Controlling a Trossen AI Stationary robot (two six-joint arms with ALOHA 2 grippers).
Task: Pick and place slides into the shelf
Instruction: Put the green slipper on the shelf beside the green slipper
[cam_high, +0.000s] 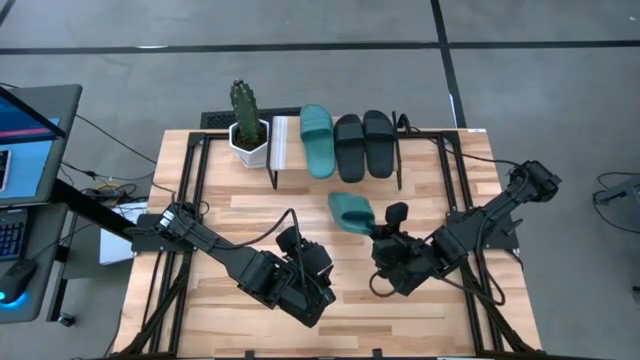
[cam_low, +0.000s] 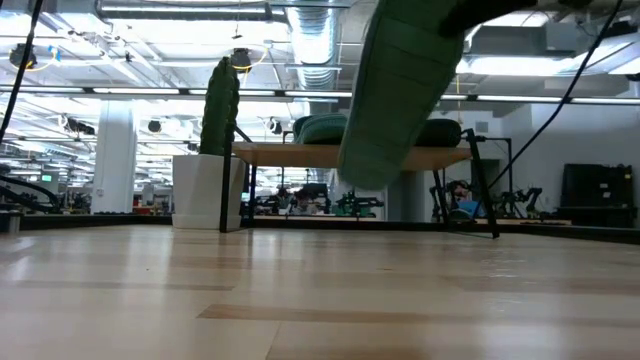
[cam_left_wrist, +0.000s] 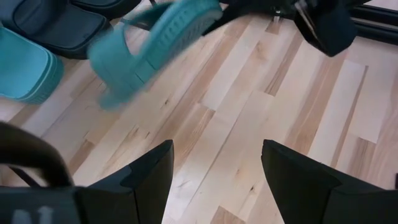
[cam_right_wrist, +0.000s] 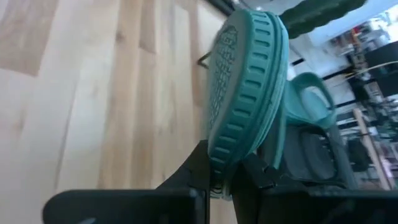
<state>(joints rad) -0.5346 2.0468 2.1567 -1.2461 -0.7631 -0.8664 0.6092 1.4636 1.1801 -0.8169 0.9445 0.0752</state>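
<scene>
Fingers of the right gripper (cam_high: 385, 232) pinch the heel of a teal slide (cam_high: 350, 211), carrying it clear of the table (cam_high: 460, 310) so it can reach the shelf (cam_high: 283, 143), where one teal and two black slides already lie; the left gripper (cam_high: 318, 290) waits near, its fingers (cam_left_wrist: 146, 177) spread wide and empty

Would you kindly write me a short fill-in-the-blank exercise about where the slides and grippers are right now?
1. The shelf holds ___ slides.
2. The right gripper is shut on a ___ slide.
3. The left gripper is ___ and holds nothing.
4. The cactus stands at the shelf's ___ end.

Missing words: three; teal; open; left
</scene>
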